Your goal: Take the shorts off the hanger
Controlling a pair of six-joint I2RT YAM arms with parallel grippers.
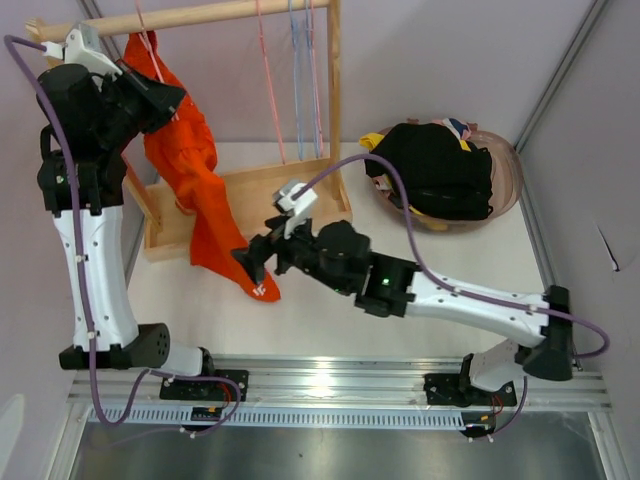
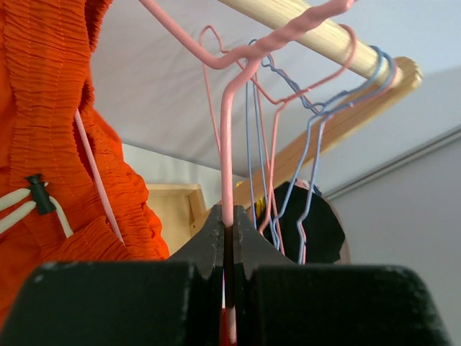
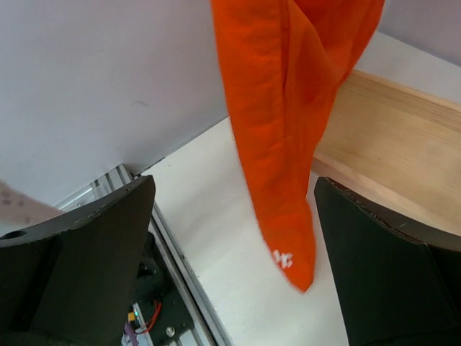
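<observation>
The bright orange shorts [image 1: 195, 185] hang from a pink wire hanger [image 1: 148, 40] on the wooden rail [image 1: 200, 15] at the top left, their tip with a small white mark [image 1: 258, 290] hanging above the table. My left gripper [image 1: 165, 98] is up by the rail, shut on the pink hanger wire [image 2: 227, 158], with the shorts' waistband [image 2: 50, 108] to its left. My right gripper [image 1: 250, 265] is open. In the right wrist view its jaws stand wide on either side of the shorts' lower tip [image 3: 281, 216] without touching it.
Several empty pink and blue hangers [image 1: 300, 80] hang further right on the rail. The rack's wooden base tray [image 1: 270, 190] lies behind the shorts. A round basket [image 1: 505, 165] at the right holds black shorts [image 1: 440, 170] and other coloured fabric.
</observation>
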